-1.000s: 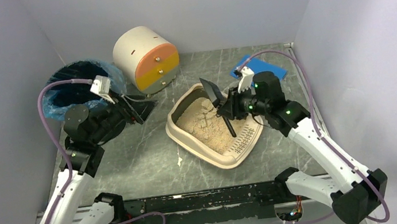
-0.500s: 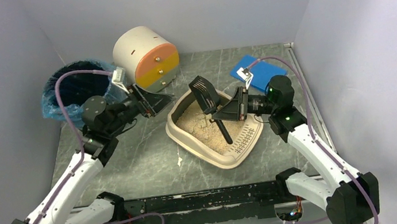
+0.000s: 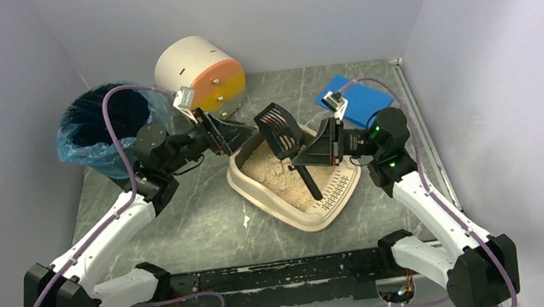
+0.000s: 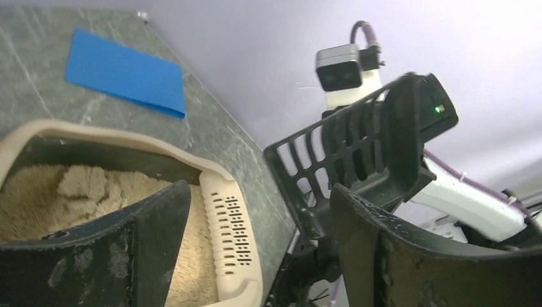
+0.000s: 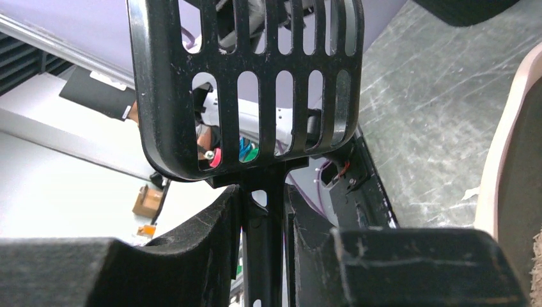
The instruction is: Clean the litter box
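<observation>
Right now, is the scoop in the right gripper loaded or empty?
Empty: the black slotted scoop, held by the right gripper, shows clear open slots, no clumps.

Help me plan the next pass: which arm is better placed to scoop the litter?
Right: the right gripper clamps the black scoop over the litter box; the left gripper hangs open, empty.

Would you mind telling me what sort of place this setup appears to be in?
Most likely a robotics lab test cell, not a home: plain walls box in a marbled tabletop, two arms are bolted at its near edge, and the litter box, scoop and lined bin look staged.
</observation>
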You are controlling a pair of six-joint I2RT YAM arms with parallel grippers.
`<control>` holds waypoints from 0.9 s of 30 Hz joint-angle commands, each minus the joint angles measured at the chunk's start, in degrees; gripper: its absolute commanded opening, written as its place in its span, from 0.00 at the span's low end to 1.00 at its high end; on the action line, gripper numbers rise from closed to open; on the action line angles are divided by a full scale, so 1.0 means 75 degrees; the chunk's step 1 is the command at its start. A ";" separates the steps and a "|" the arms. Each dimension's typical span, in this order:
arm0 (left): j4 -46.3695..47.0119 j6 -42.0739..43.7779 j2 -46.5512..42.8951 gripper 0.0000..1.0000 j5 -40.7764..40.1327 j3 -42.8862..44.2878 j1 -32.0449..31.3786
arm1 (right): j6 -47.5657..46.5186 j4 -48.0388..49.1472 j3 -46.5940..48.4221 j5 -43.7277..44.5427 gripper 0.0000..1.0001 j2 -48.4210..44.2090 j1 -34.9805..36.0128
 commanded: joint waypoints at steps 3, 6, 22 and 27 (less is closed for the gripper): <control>0.0045 0.3266 -0.0850 0.92 0.0318 0.0246 -0.0058 | 0.0098 -0.0418 -0.0158 -0.0557 0.09 -0.0033 0.0027; 0.0301 0.4046 -0.1142 0.95 0.0528 0.0009 -0.0058 | 0.0082 -0.0458 -0.0206 -0.0651 0.10 -0.0046 0.0234; -0.1364 0.6091 0.0025 0.86 0.3768 0.1511 -0.0058 | 0.0448 0.0265 -0.0370 -0.0806 0.12 -0.0050 0.1070; -0.1419 0.5867 0.0223 0.58 0.4333 0.1609 -0.0058 | 0.0107 -0.0123 -0.0298 -0.0810 0.12 -0.0019 0.1063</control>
